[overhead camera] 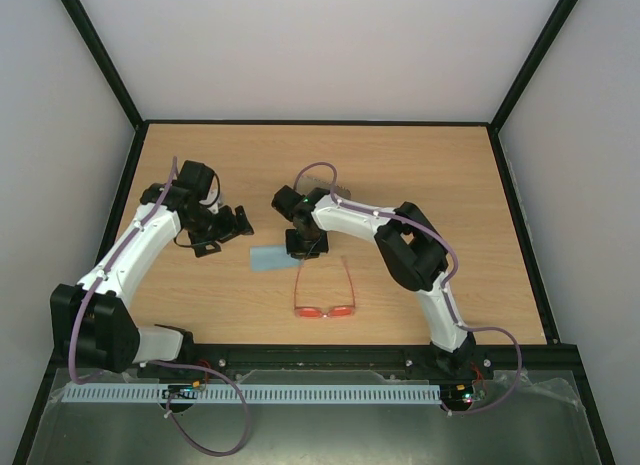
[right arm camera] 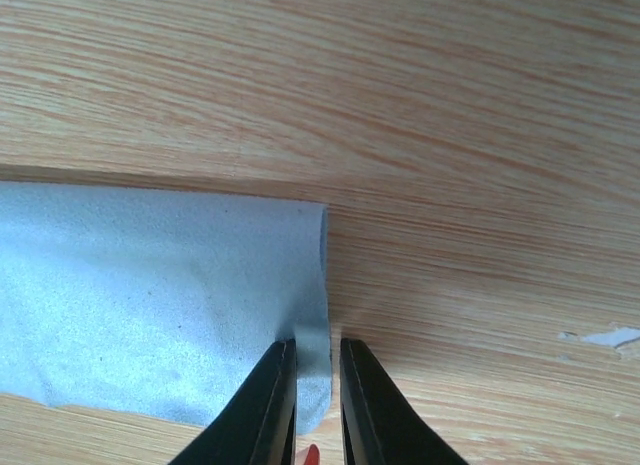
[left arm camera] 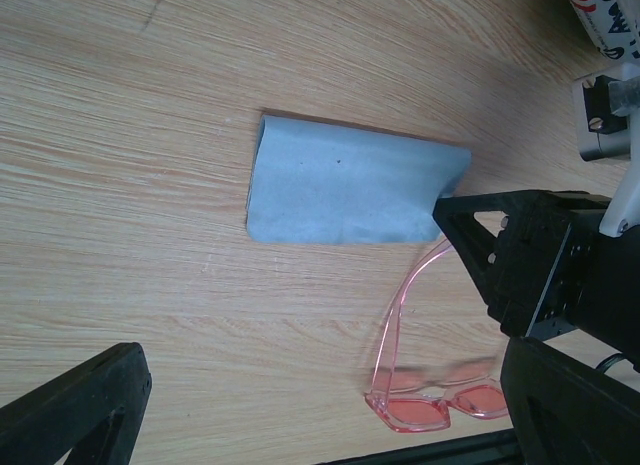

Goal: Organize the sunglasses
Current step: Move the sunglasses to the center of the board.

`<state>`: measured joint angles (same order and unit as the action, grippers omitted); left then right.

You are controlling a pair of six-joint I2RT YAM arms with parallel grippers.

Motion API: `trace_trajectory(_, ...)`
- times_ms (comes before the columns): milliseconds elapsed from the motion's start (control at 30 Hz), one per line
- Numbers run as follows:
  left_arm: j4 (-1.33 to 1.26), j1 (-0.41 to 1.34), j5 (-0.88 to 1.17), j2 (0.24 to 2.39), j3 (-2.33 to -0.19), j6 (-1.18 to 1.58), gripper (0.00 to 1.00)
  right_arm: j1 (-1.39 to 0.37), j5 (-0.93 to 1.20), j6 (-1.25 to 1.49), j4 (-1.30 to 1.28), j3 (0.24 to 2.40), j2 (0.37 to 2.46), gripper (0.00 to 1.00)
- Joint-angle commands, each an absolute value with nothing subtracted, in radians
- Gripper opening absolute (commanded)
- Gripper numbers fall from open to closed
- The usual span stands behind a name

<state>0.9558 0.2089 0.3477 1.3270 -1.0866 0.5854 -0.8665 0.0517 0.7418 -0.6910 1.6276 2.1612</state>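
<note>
The sunglasses [overhead camera: 325, 309] lie unfolded on the table near its front edge, with a thin red-pink frame and red lenses; in the left wrist view the sunglasses [left arm camera: 432, 409] sit at the bottom right. A light-blue cloth [overhead camera: 267, 258] lies flat just left of their temple tips. My right gripper [overhead camera: 306, 247] points down at the cloth's right edge. In the right wrist view its jaws [right arm camera: 318, 347] stand almost together with the edge of the cloth [right arm camera: 150, 305] between them. My left gripper [overhead camera: 236, 225] hovers open to the left of the cloth [left arm camera: 345, 190], holding nothing.
A flag-patterned case [left arm camera: 603, 15] shows at the top right corner of the left wrist view, behind the right arm. Black rails frame the wooden table [overhead camera: 450, 185], and white walls rise beyond them.
</note>
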Motion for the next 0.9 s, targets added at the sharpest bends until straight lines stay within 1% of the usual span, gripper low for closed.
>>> trace_trajectory(0,0.984,0.207,0.345,1.309,-1.081,0.575,0.99,-0.874,0.064,0.746,-0.739,1.608,2.205,0.13)
trace_trajectory(167,0.986,0.207,0.342,1.310,-1.081,0.575,0.99,-0.875,0.082,0.740,-0.723,1.606,2.209,0.08)
trace_trajectory(300,0.990,0.206,0.338,1.312,-1.083,0.575,0.99,-0.875,0.086,0.727,-0.723,1.618,2.214,0.03)
trace_trajectory(500,0.988,0.207,0.336,1.313,-1.083,0.581,0.99,-0.875,0.065,0.707,-0.745,1.654,2.222,0.01)
trace_trajectory(600,0.988,0.207,0.334,1.312,-1.082,0.585,0.99,-0.875,0.061,0.699,-0.753,1.653,2.218,0.14)
trace_trajectory(633,0.987,0.207,0.333,1.312,-1.082,0.586,0.99,-0.875,0.059,0.697,-0.754,1.646,2.212,0.14)
trace_trajectory(667,0.986,0.207,0.333,1.312,-1.082,0.588,0.99,-0.874,0.046,0.700,-0.761,1.640,2.207,0.18)
trace_trajectory(700,0.986,0.206,0.332,1.313,-1.082,0.588,0.99,-0.875,0.037,0.702,-0.757,1.627,2.196,0.28)
trace_trajectory(733,0.986,0.207,0.333,1.313,-1.082,0.589,0.99,-0.875,0.034,0.703,-0.749,1.608,2.180,0.37)
trace_trajectory(767,0.984,0.207,0.333,1.315,-1.080,0.590,0.99,-0.875,0.033,0.704,-0.742,1.591,2.164,0.40)
trace_trajectory(867,0.978,0.206,0.333,1.318,-1.079,0.593,0.99,-0.875,0.024,0.714,-0.726,1.529,2.108,0.44)
